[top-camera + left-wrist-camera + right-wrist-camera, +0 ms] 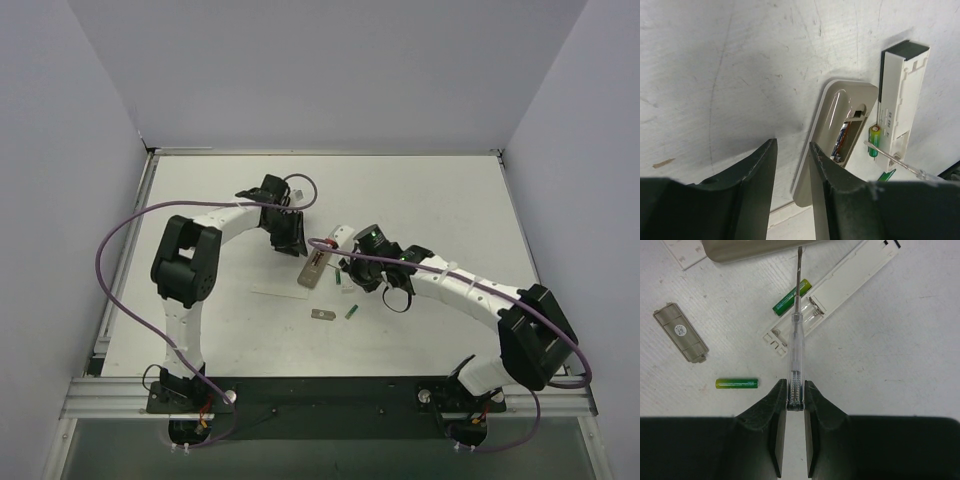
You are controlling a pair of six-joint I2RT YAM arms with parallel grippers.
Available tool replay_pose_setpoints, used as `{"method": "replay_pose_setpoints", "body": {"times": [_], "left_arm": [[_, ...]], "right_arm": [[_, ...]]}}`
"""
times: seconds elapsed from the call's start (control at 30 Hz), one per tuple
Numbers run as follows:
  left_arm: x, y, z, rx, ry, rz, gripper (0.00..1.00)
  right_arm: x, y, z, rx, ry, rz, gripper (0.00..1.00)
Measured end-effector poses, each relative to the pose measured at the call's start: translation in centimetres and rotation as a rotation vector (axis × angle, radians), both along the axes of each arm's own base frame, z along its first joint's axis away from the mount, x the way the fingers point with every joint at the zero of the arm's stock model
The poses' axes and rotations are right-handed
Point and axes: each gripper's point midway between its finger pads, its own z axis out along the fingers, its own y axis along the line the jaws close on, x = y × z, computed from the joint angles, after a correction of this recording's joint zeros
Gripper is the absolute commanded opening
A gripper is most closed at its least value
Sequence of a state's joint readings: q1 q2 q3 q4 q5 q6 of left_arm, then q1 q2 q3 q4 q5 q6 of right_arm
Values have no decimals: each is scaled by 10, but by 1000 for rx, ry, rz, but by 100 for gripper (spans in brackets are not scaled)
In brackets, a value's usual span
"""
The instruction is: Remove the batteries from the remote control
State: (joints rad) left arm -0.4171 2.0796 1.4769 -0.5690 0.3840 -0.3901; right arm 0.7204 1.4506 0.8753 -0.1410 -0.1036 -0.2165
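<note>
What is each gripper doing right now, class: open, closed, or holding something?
Left gripper: open, holding nothing.
Right gripper: closed on the screwdriver.

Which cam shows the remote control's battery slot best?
Left wrist: it looks straight into the open slot of the remote control, where one battery sits. Top external shows the remote small, the slot just a dark streak. Right wrist catches only its edge at the frame top; no slot.

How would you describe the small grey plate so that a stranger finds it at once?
On the white table, find the tan remote control near the middle. Just below it in the overhead view lies the grey plate, beside a green battery. Unlike the battery, it is flat, rectangular and bears a round white sticker.
</note>
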Motion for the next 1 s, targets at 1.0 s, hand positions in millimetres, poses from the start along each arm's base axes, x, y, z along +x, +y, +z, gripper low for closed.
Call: {"method": "replay_pose_setpoints", "body": {"times": [1.0], "left_arm": [[35,-30,1,-139,-29,-46,41]], "right_arm": [[25,16,26,-136,-89,226,0]]}}
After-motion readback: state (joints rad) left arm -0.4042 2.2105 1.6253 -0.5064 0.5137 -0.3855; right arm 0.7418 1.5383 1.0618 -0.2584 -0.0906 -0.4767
